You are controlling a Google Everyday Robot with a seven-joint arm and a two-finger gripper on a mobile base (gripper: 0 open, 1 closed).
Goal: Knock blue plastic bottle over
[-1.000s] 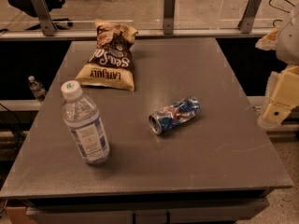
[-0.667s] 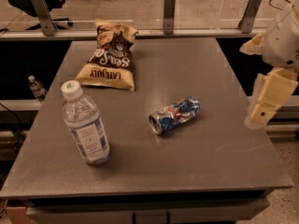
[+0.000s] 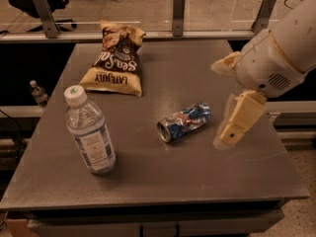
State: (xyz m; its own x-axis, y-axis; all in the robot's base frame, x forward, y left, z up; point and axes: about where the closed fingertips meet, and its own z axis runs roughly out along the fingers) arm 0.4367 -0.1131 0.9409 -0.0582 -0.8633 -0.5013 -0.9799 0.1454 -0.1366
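My end effector [image 3: 236,122] hangs over the right side of the bench [image 3: 207,186], its tan tip pointing down and to the left. It seems to be well above the grey surface rather than resting on it. I cannot tell from this view how far open it is, and I see nothing in its hold. My white arm [image 3: 276,48] reaches in from the upper right corner.

The bottle [image 3: 90,132] stands upright near the front left of the bench. It is clear and ribbed, with a white cap on top and a blue-and-white label round its lower half. It is well apart from my end effector, with most of the bench's width between them.

A can [image 3: 184,122] lies in that gap, crushed and blue, on its side, with one round end turned toward the front left. It is much nearer to my end effector than to the bottle, just to the left of the tan tip and not touching it.

A chip bag [image 3: 117,59] lies flat at the back left, behind the bottle and apart from it, its lettering upside down from here.

Off the bench to the left and lower down, a tiny bottle [image 3: 38,94] stands upright. Metal posts [image 3: 178,11] rise along the back edge.
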